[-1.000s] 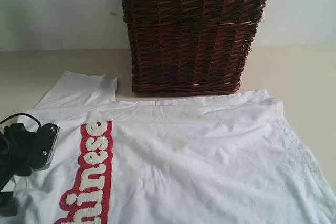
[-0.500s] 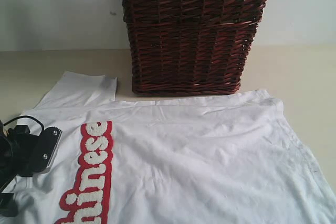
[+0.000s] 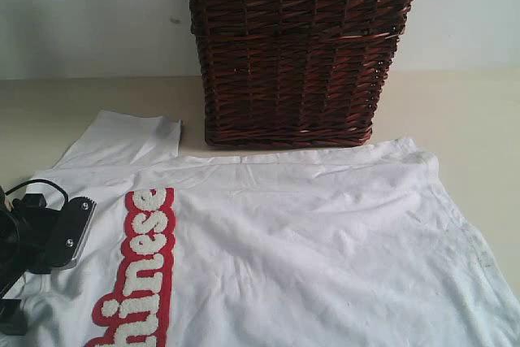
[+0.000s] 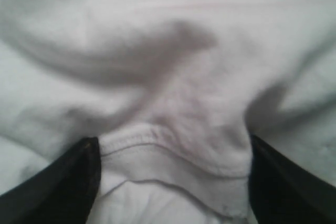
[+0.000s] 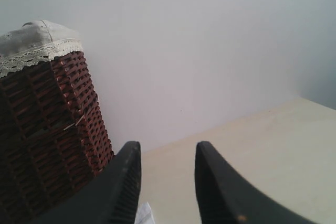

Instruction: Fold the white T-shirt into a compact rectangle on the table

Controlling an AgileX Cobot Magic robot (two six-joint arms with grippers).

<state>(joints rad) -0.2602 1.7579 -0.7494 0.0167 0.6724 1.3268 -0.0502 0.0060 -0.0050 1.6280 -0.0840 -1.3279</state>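
The white T-shirt lies spread flat on the table, its red-outlined lettering running along its left part. One sleeve points toward the back left. My left arm hovers over the shirt's left edge. In the left wrist view my left gripper is open, its fingers wide apart, and a bunched, stitched hem rises between them. My right gripper is open and holds nothing; it is raised, facing the wall, and out of the exterior view.
A dark brown wicker basket with a lace-trimmed liner stands at the back centre, almost touching the shirt's far edge. A pale wall runs behind the table. Bare table shows right of the basket.
My left arm has shifted slightly down and to the right over the shirt's edge, then held still. The shirt looks unchanged.
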